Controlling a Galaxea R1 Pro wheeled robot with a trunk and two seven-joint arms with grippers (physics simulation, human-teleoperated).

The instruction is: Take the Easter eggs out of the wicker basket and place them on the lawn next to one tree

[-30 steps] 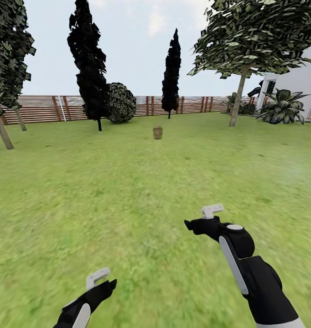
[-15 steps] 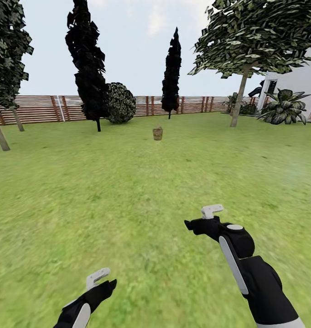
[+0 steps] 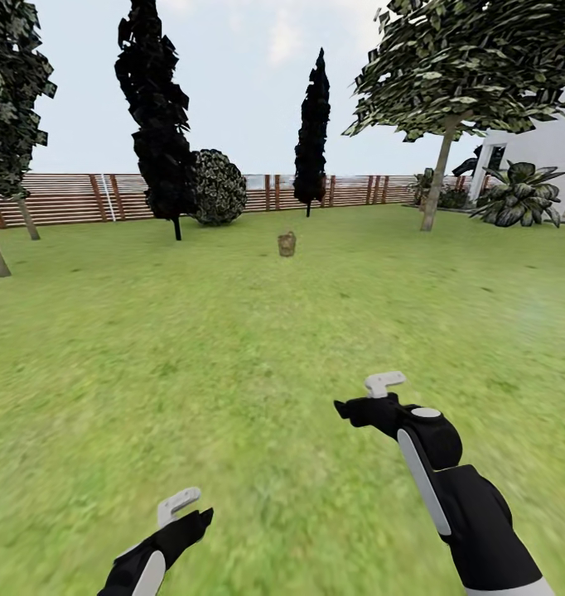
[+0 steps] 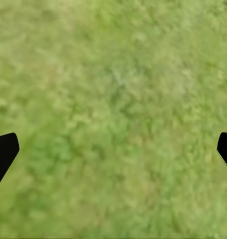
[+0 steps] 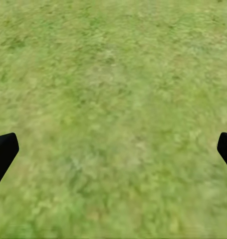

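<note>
Head view looks across the lawn [image 3: 258, 348] to the wicker basket [image 3: 287, 243], standing far off near the middle of the grass, well apart from both arms. A pale-trunked tree [image 3: 438, 178] rises off to its right before the fence [image 3: 75, 199]. The left gripper [image 4: 113, 149] and right gripper [image 5: 113, 149] both spread wide, holding nothing, over bare grass.

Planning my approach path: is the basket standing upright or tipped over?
Upright, as far as it shows: the basket stands far off on the lawn, taller than wide. Too small to tell its contents.
</note>
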